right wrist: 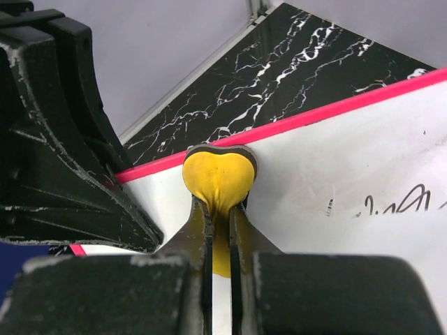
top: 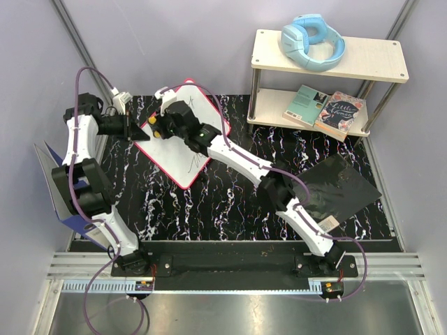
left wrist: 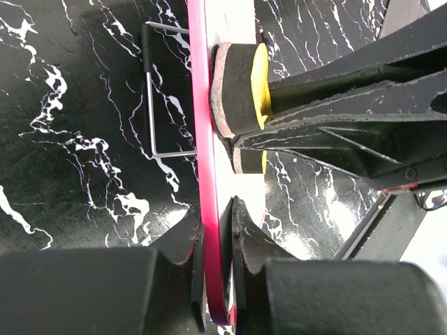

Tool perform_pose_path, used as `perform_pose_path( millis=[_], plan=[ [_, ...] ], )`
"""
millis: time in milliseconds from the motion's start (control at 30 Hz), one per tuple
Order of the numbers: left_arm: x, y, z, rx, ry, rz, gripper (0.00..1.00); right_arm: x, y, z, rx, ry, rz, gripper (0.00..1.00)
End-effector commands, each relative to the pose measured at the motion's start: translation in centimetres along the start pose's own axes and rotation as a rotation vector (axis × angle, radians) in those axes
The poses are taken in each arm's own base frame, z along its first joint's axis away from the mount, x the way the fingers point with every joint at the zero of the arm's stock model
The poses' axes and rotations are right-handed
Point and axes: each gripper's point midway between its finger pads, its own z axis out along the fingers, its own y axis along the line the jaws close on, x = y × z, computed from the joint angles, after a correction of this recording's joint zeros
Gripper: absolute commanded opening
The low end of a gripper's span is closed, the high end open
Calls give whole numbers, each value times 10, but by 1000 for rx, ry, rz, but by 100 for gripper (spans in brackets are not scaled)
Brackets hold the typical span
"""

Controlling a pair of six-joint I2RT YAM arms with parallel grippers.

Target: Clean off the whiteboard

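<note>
the whiteboard [top: 174, 150] sits skewed, corner toward the arms, on the far left of the black marbled table [top: 230, 202], worked by both arms at once. the left gripper [top: 142, 132] has its fingers [left wrist: 241, 272] closed narrow over the board's red-pink rim at the left edge, one on each face, and the left wrist view shows the panel edge-on with a thin wire stand [left wrist: 151, 98] behind it. the right gripper [top: 159, 124] pinches a yellow-backed eraser [right wrist: 218, 174] tight between its jaws, with the dark felt side pressed to the white surface near the upper rim. some dark handwriting [right wrist: 401, 202] shows lower on the board, so the wiping looks only partly done. the board appears thin, stiff and light, with a glossy face likely to slide on the smooth table under a sideways rub. the rim looks like the sensible place to grip, since it leaves the writing face free for the eraser. a firm clamp there should steady the board against each stroke.
</note>
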Motion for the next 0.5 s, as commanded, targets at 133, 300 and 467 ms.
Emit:
perform_pose_path(
  millis=[133,300,467],
  plan=[
    [-32,-9,-15,-115,0,441,0,81,-65,16,174,168,73,0],
    [-27,-16,-20,-117,12,497,0,62,-104,14,199,134,108,0],
    [-25,-23,-25,-124,14,568,0,52,-134,11,233,115,122,0]
  ],
)
